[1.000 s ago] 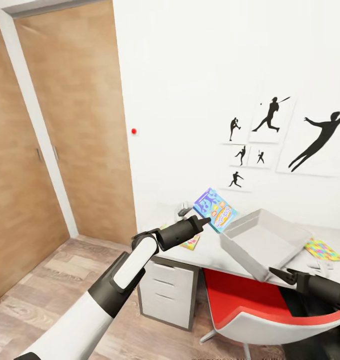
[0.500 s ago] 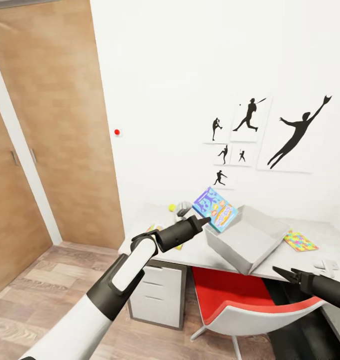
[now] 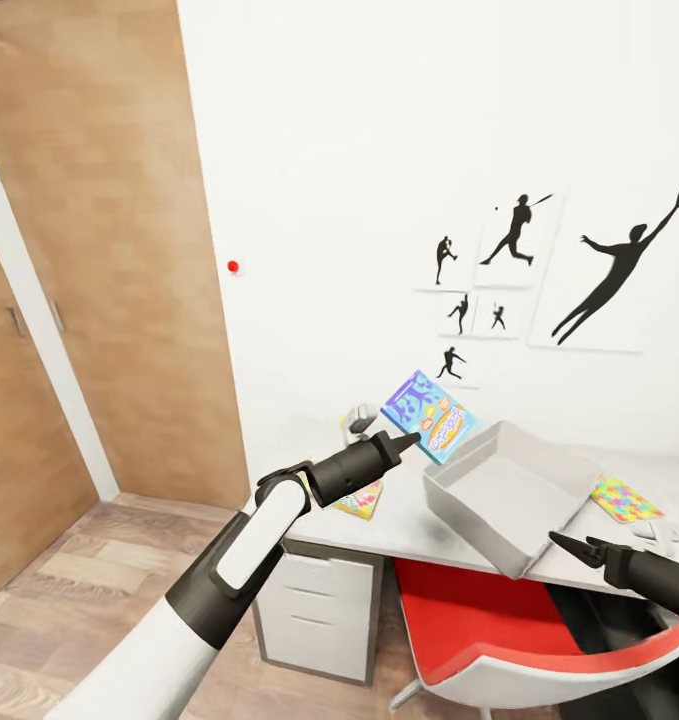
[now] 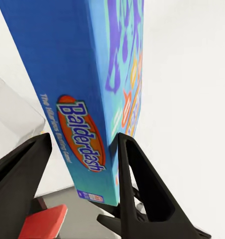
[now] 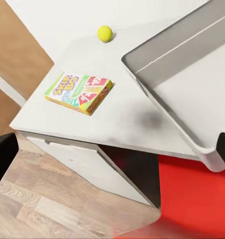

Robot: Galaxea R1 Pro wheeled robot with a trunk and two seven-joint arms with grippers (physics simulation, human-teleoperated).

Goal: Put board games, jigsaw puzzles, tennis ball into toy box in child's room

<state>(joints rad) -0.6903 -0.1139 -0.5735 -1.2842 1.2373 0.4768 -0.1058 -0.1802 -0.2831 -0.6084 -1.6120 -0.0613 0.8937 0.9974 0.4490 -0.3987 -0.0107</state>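
White walls (image 3: 359, 150) carry black baseball-player silhouette prints (image 3: 619, 268) and a red button (image 3: 233, 267). Wooden doors (image 3: 109, 250) stand beside them. A red chair (image 3: 539, 630) sits on wood-plank floor (image 3: 69, 590).

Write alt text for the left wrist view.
The left gripper is clamped on the edge of a blue board game box lettered "Balderdash", its two black fingers on either side. Behind are a white wall and a glimpse of the red chair.
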